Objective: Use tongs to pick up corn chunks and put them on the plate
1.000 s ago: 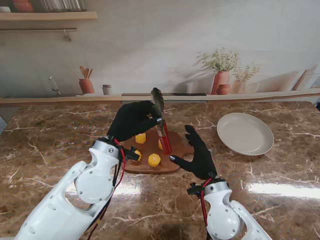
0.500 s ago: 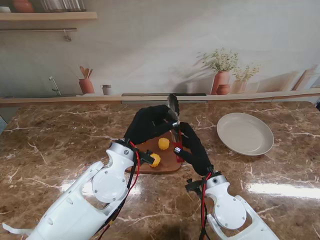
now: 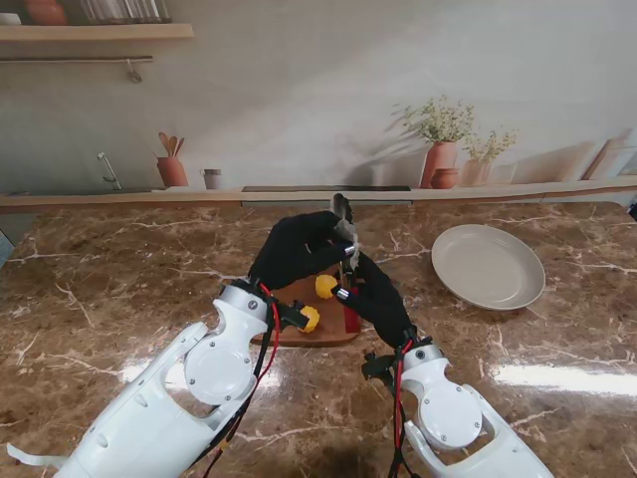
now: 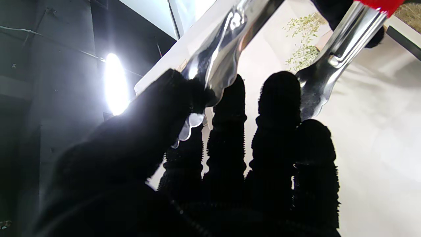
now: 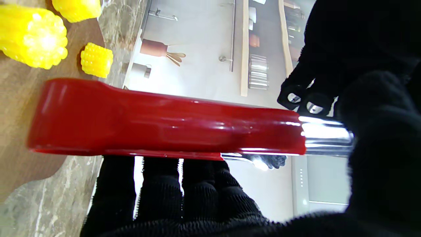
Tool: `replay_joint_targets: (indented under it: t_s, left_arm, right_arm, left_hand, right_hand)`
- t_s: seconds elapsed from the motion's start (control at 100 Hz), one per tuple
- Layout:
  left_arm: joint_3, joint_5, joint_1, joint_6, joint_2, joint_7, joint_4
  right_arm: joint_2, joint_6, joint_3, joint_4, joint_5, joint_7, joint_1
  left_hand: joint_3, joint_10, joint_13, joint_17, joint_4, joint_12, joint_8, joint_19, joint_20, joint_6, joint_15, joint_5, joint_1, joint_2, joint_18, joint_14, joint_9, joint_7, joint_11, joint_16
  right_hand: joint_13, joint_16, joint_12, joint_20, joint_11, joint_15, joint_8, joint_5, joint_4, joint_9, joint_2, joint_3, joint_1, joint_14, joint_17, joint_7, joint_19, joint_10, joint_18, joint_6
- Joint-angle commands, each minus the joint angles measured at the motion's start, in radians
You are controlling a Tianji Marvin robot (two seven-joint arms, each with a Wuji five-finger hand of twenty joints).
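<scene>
Marble worktop (image 3: 119, 289); white plate (image 3: 488, 266) toward its right edge. Mid-worktop, my left hand (image 3: 296, 246) grips steel, red-tipped tongs (image 3: 344, 242); my right hand (image 3: 378, 297) closes around them above yellow corn chunks (image 3: 325, 287) on a board (image 3: 330, 329).

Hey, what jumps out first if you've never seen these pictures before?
Two black-gloved hands meet over a wooden cutting board mid-table: the left hand and right hand both on red-tipped tongs. Bright yellow corn chunks sit on the board, and an empty plate waits to the right.
</scene>
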Motion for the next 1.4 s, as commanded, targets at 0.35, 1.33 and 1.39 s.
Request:
replay_joint_targets:
  t_s: [0.35,1.33,1.39]
  left_arm:
    - [0.003,0.004,0.001,-0.02,-0.004,0.001,0.007]
    - [-0.003,0.018,0.01,-0.011,-0.006,0.02,0.02]
    - [-0.003,0.021,0.01,-0.011,-0.006,0.023,0.021]
  right_arm:
    - [0.0,0.029,0.006,0.013,0.111,0.078,-0.005]
    - [-0.005,-0.028,0.035,0.01,0.191,0.078,-0.035]
    - [-0.005,-0.027,0.037,0.008,0.19,0.075,-0.038]
  left_hand:
    - [0.065,-0.003,0.0,-0.027,0.01,0.001,0.031,0.026,0.023,-0.127,-0.019,0.044,0.062,0.035,-0.023,0.029,0.05,0.043,0.005,-0.004]
    - [0.052,-0.006,-0.021,-0.053,0.008,0.005,0.015,0.016,0.04,-0.128,-0.027,0.038,0.068,0.043,-0.034,0.027,0.045,0.049,0.0,-0.002]
    - [0.05,-0.006,-0.02,-0.052,0.008,0.005,0.013,0.016,0.041,-0.129,-0.027,0.038,0.069,0.042,-0.034,0.028,0.045,0.05,0.0,-0.002]
  right_hand:
    - [-0.155,-0.024,-0.03,0.081,-0.204,-0.012,0.188,0.261,-0.046,-0.068,-0.002,-0.059,0.095,-0.05,-0.009,0.241,0.096,-0.05,-0.027,-0.265]
    - [0.285,0.082,-0.09,-0.018,-0.075,0.287,0.11,0.247,-0.065,0.21,0.003,-0.098,0.136,-0.107,0.355,0.176,0.529,-0.088,-0.056,-0.208]
    - [0.286,0.088,-0.087,-0.016,-0.074,0.308,0.108,0.254,-0.061,0.215,0.0,-0.093,0.138,-0.11,0.359,0.179,0.545,-0.088,-0.059,-0.209]
